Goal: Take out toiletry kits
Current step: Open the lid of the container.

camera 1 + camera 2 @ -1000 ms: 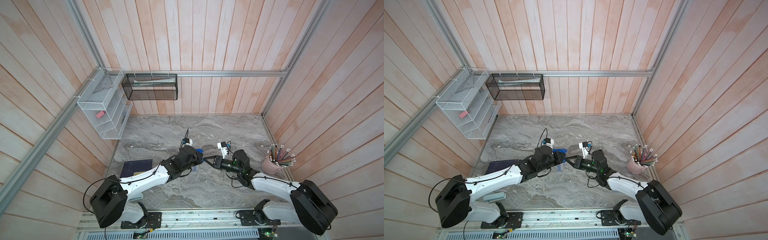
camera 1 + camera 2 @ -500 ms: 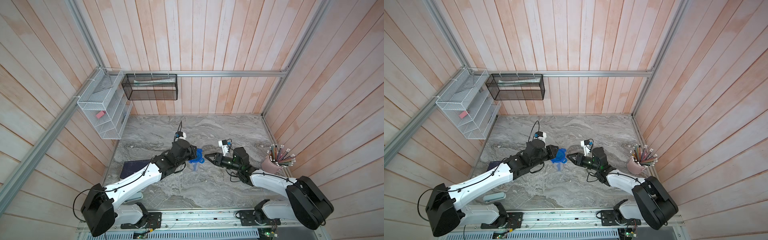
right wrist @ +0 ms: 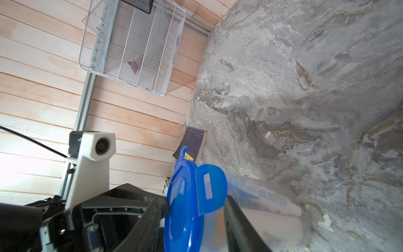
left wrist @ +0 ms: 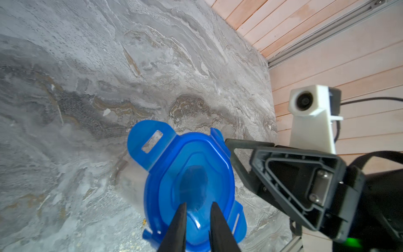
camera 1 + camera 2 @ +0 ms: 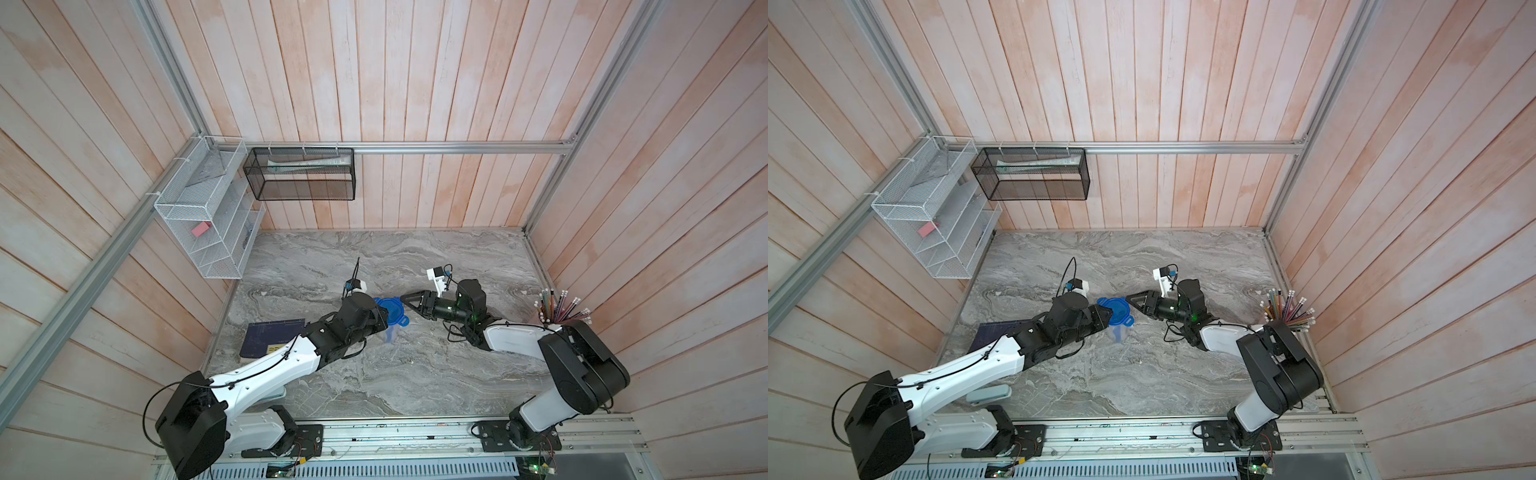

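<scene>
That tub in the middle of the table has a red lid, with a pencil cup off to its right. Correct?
No: the lid is blue, not red, as the left wrist view shows. The tub stands in the middle of the table, with the pencil cup off to its right.

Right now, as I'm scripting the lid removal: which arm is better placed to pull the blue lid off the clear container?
Probably right. The right hand is open at the edge of the blue lid, beside its raised tab; the left hand sits over the lid's top, fingers close together.
</scene>
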`<state>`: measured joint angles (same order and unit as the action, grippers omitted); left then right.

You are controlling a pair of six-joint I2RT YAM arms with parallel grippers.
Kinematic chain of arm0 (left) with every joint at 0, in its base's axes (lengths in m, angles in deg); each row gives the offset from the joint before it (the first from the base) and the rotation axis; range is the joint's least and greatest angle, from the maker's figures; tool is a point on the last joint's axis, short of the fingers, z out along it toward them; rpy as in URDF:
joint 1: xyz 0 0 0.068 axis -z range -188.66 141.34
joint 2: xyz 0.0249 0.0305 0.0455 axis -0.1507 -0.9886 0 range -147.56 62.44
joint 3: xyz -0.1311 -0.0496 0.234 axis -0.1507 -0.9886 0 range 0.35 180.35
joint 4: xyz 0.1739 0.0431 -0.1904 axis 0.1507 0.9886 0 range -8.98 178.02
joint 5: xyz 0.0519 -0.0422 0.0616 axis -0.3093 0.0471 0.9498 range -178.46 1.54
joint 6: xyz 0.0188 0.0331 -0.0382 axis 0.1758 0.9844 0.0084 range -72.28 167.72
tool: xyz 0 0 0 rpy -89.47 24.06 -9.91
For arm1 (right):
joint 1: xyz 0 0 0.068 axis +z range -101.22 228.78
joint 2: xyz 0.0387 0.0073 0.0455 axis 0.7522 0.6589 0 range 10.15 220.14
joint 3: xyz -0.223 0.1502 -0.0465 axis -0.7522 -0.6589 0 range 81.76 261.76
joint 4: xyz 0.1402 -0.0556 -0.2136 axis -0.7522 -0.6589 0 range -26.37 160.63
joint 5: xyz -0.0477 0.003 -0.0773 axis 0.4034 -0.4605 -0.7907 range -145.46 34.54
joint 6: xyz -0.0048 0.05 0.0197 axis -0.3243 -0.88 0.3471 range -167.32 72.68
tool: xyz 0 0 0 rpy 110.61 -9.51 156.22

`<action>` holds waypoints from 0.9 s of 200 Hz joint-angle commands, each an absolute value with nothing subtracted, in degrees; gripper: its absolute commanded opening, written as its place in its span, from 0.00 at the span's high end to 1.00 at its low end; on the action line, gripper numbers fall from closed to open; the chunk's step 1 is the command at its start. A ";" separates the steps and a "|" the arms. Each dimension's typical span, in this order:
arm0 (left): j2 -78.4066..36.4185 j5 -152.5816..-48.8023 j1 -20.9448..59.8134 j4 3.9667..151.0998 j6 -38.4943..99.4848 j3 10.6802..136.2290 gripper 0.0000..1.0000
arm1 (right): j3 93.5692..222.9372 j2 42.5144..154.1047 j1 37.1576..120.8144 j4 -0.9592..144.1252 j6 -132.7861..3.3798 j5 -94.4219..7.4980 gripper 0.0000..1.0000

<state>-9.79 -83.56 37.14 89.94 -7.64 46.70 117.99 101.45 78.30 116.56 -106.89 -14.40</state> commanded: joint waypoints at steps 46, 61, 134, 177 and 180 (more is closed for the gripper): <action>-12.40 -85.39 37.30 91.11 -8.53 45.53 0.77 | 120.32 103.89 78.23 122.17 -110.33 -12.39 0.55; -12.23 -85.43 37.30 91.04 -8.76 44.94 0.77 | 120.00 104.36 78.08 124.37 -111.38 -12.25 0.58; -11.40 -85.56 37.30 91.03 -8.97 43.29 0.78 | 122.29 107.35 78.03 124.53 -111.59 -11.34 0.86; -10.64 -85.18 37.30 92.08 -8.67 43.69 0.78 | 122.03 105.75 78.09 121.15 -108.54 -12.30 1.00; -10.43 -85.06 37.30 92.29 -8.63 43.82 0.78 | 121.90 105.59 78.12 121.21 -108.50 -12.20 1.00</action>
<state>-10.51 -84.61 37.14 86.34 -8.91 45.65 120.83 107.09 77.97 122.60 -110.85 -12.70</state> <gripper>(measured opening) 0.222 0.056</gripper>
